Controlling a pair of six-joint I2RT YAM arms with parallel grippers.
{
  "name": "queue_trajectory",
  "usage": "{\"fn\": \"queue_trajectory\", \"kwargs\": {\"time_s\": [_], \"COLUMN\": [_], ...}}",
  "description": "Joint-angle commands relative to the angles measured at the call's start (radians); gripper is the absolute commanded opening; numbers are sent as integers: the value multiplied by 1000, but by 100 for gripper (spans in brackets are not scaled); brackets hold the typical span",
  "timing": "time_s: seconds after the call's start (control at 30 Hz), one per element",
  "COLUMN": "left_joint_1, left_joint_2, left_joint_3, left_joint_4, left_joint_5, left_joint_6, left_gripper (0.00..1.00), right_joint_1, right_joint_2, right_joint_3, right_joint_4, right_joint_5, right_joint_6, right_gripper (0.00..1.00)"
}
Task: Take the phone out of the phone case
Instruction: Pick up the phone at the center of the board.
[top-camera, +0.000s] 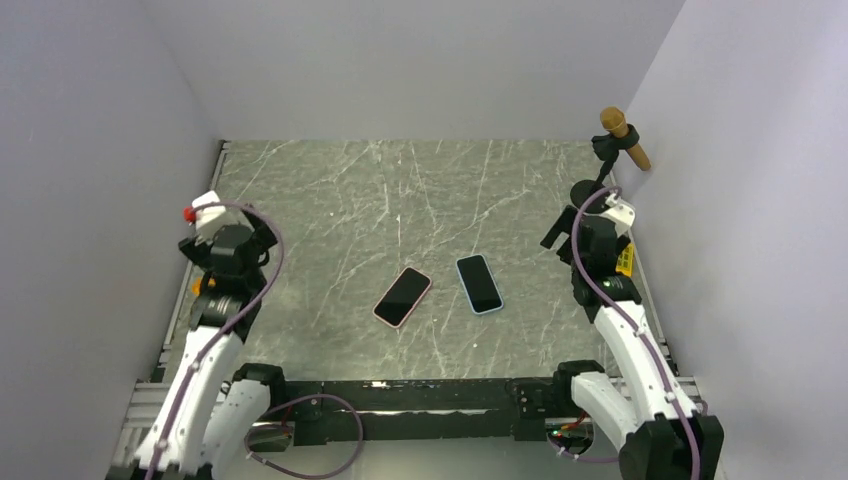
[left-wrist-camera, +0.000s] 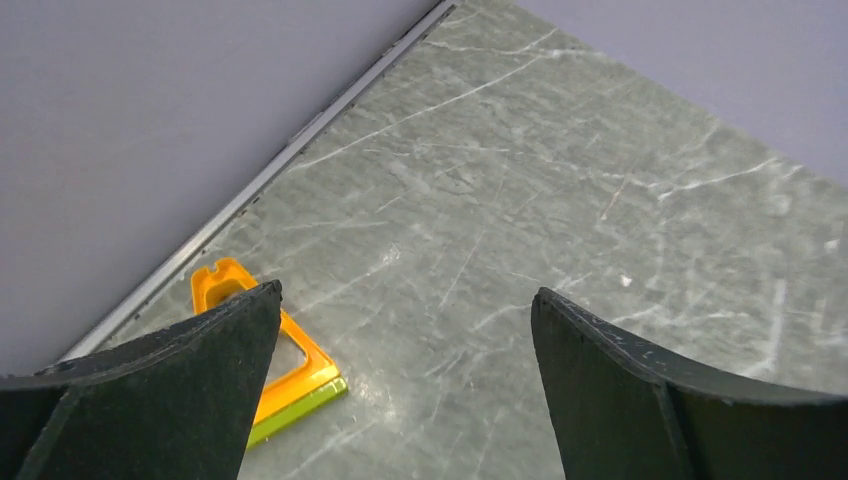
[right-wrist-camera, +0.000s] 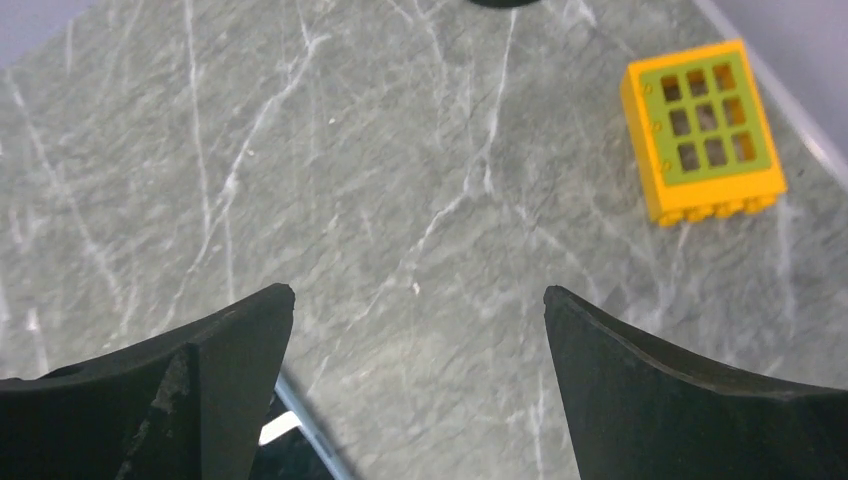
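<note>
Evidently nothing is gripped yet. On the left, the left gripper (left-wrist-camera: 405, 295) hangs over the table (top-camera: 330, 200) near the side wall with its fingers wide apart. An orange triangular piece (left-wrist-camera: 310, 355) lies well below the fingers, so a sweep toward the centre at this height would pass over it.

Near the middle of the table lie two flat dark slabs, well apart from both arms: a pink-edged phone (top-camera: 402, 297) and, just beside it, a blue-edged phone (top-camera: 479, 283). I cannot tell from these views which is the cased phone the task means, or whether both are cased, so picking the wrong one is the first risk.

Each slab lies flat on smooth stone. Fingers coming down on it may skid off the thin rim or push the whole thing away. If only one gripper pulls, case and phone will likely move together rather than part.

On the right, the right gripper (right-wrist-camera: 417, 292) is also spread open and holds nothing. A dark corner with a pale rim shows beneath it, probably the blue-edged one. A yellow grid block (right-wrist-camera: 705, 130) and a microphone stand (top-camera: 603, 160) are close by, and a wide swing of that arm could knock either.
</note>
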Motion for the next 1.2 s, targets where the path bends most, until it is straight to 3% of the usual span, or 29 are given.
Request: {"fn": "queue_trajectory", "kwargs": {"time_s": [0.0, 0.07, 0.13, 0.2, 0.33, 0.43, 0.57, 0.7, 0.8, 0.9, 1.17], "left_joint_1": [-2, -1, -2, -3, -2, -2, -3, -10, -81, -232, -560], "left_joint_2": [-219, -303, -352, -376, -393, -372, -290, -132, 12, 159, 556], "left_joint_3": [-10, -29, -9, 24, 34, 26, 6, -16, 14, 69, 275], "left_joint_4": [-214, -208, -260, -329, -317, -299, -298, -293, -330, -351, -378], "left_joint_5": [23, 119, 225, 348, 591, 736, 858, 972, 941, 831, 663], "left_joint_6": [-102, -80, -115, -114, -83, -86, -88, -67, -49, -14, 21], "left_gripper": [99, 99, 99, 99, 99, 99, 99, 99, 99, 99, 99], "right_joint_1": [0, 6, 28, 145, 417, 514, 700, 747, 757, 756, 752], "right_joint_2": [-57, -66, 11, 116, 292, 392, 501, 589, 580, 514, 89], "right_joint_3": [40, 26, 60, 123, 245, 292, 362, 423, 421, 379, 164], "right_joint_4": [-195, -127, -163, -234, -310, -310, -287, -285, -281, -289, -341], "right_joint_5": [-99, -335, -438, -402, -227, -284, -224, -260, -243, -194, 13], "right_joint_6": [166, 106, 176, 202, 248, 389, 529, 617, 627, 625, 606], "right_gripper": [100, 100, 100, 100, 100, 100, 100, 100, 100, 100, 100]}}
